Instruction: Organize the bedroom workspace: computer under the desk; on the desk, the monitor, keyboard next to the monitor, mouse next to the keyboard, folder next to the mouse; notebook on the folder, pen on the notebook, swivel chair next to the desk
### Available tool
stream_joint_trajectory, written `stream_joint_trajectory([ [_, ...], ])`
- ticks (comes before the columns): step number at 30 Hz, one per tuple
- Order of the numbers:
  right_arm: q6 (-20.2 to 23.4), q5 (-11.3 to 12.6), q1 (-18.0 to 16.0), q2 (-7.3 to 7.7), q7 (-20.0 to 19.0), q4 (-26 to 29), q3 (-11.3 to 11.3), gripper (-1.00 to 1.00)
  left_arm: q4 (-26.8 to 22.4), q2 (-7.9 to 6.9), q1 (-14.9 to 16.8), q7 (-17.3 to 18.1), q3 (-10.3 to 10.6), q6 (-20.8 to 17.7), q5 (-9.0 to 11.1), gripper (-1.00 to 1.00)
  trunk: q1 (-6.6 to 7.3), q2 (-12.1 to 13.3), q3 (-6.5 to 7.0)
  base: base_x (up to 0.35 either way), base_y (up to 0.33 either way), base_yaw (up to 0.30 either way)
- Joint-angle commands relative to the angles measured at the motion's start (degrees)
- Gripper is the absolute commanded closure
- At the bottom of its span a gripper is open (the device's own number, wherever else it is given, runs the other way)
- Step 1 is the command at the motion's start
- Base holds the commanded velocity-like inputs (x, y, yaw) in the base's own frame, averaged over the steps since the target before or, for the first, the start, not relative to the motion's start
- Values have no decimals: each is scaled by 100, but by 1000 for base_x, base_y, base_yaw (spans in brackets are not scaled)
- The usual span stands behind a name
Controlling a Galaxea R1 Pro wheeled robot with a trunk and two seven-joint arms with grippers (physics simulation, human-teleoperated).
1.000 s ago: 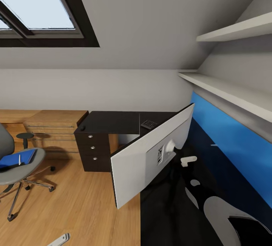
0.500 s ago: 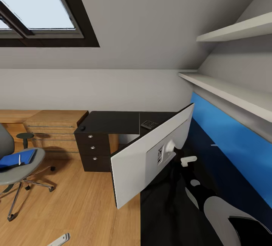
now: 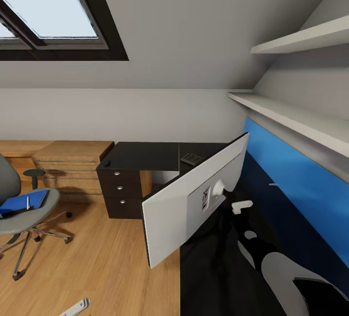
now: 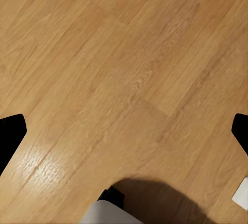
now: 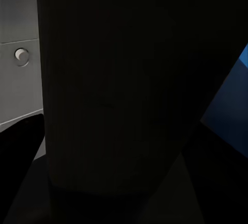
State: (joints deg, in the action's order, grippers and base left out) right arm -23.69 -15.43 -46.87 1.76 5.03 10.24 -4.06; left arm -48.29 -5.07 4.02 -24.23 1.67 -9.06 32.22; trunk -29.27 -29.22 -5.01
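Note:
The monitor (image 3: 179, 209) hangs tilted over the desk (image 3: 145, 156) with its pale back toward me. My right arm (image 3: 291, 277) reaches to its stand, and the right gripper is shut on it. In the right wrist view the dark stand (image 5: 119, 90) sits close up. The keyboard (image 3: 191, 159) lies on the far desk part, the mouse (image 3: 105, 164) at its left corner. The swivel chair (image 3: 14, 219) stands on the left, with a blue folder and notebook (image 3: 19, 203) and the pen (image 3: 28, 203) on its seat. My left gripper (image 4: 124, 131) is open over bare floor. The computer is out of view.
A low light-wood cabinet (image 3: 68, 165) stands left of the desk's drawer unit (image 3: 118, 192). Two white shelves (image 3: 291, 117) run above the blue back panel (image 3: 300, 185). A small pale grey piece (image 3: 75, 307) lies low over the wood floor (image 3: 106, 267).
The whole head view has shifted a little, so chair and drawers sit slightly further right. The monitor and right arm keep the same place in the picture.

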Motion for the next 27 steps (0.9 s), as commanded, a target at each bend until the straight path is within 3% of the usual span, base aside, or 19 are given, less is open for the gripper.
stream_joint_trajectory([
  [1,-22,-48,-6,-1,15,-13,37,100,-11,-7,3,-41,17,-21,30,-100,-3,-11,-12,-1,0,0],
  [22,-22,-48,-6,0,15,-13,37,100,-12,-15,3,-39,17,-17,29,-100,-3,-11,11,0,0,-49],
  [25,-22,-49,-6,24,15,-13,37,100,-720,-67,3,-28,6,-70,30,-100,-3,-11,11,0,0,0],
  [26,-29,-48,-6,56,15,-13,37,100,-1418,-89,3,-53,2,-245,25,-100,-3,-11,11,0,0,0],
  [27,-38,-48,-6,61,15,-13,37,100,-1570,-92,3,-57,2,-324,24,-100,-3,-11,11,0,0,0],
])
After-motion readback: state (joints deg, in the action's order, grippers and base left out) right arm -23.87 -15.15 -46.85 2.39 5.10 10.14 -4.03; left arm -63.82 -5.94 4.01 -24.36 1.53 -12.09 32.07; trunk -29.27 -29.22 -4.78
